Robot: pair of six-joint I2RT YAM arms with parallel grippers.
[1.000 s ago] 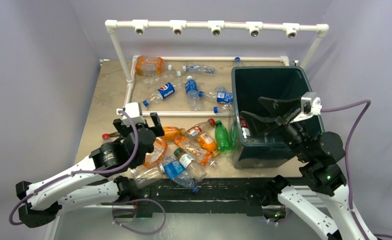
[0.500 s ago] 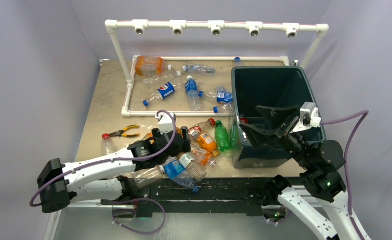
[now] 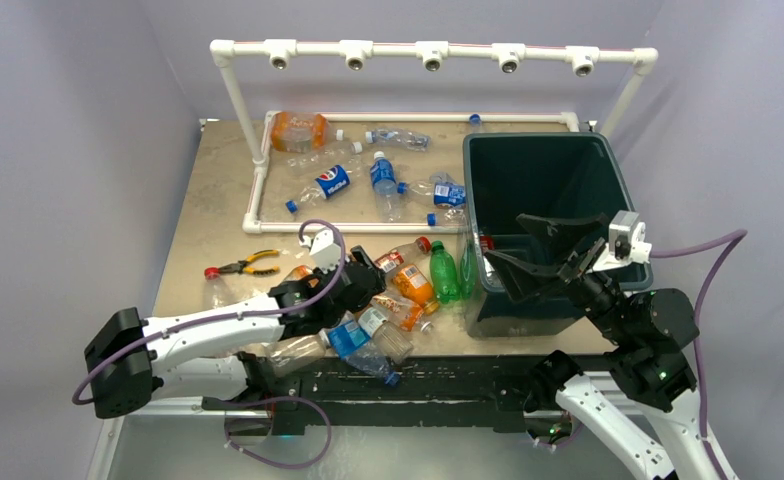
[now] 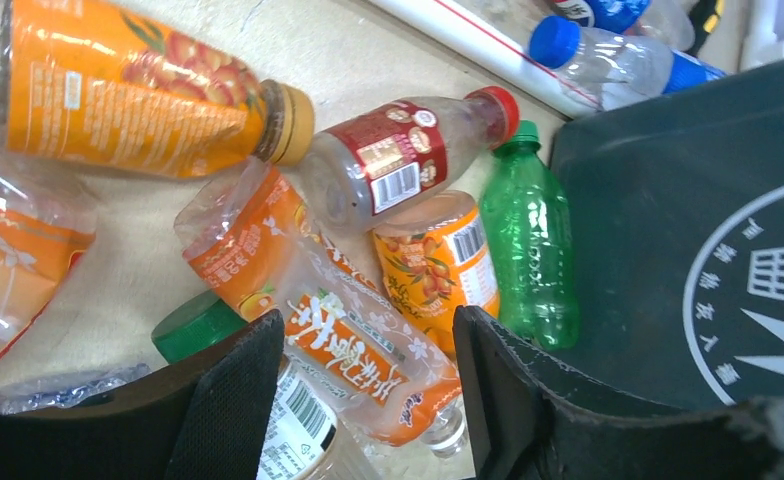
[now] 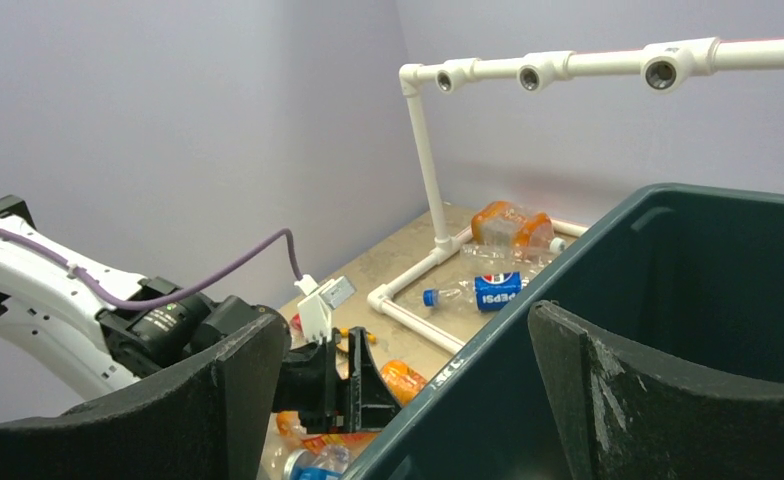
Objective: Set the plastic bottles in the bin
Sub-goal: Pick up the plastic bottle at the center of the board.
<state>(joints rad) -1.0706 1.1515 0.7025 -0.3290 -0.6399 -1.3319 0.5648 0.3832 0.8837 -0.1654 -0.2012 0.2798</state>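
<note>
Several plastic bottles (image 3: pixel 408 285) lie in a pile at the table's front, left of the dark green bin (image 3: pixel 538 140). My left gripper (image 3: pixel 366 280) is open and low over the pile. In the left wrist view its jaws (image 4: pixel 368 345) straddle a crumpled clear bottle with an orange label (image 4: pixel 353 345), apart from it. A green bottle (image 4: pixel 533 240) lies against the bin wall (image 4: pixel 688 200), and a red-labelled bottle (image 4: pixel 398 160) lies beside it. My right gripper (image 3: pixel 528 248) is open and empty over the bin's near left part (image 5: pixel 403 330).
More bottles (image 3: pixel 333 181) lie inside the white PVC pipe frame (image 3: pixel 258 190) at the back. Yellow-handled pliers (image 3: pixel 248 264) lie left of the pile. A pipe rail with fittings (image 3: pixel 428 50) spans overhead at the rear.
My left gripper has swung right from the pile's left side and dropped low over its middle. My right gripper has stayed over the bin, shifting only slightly.
</note>
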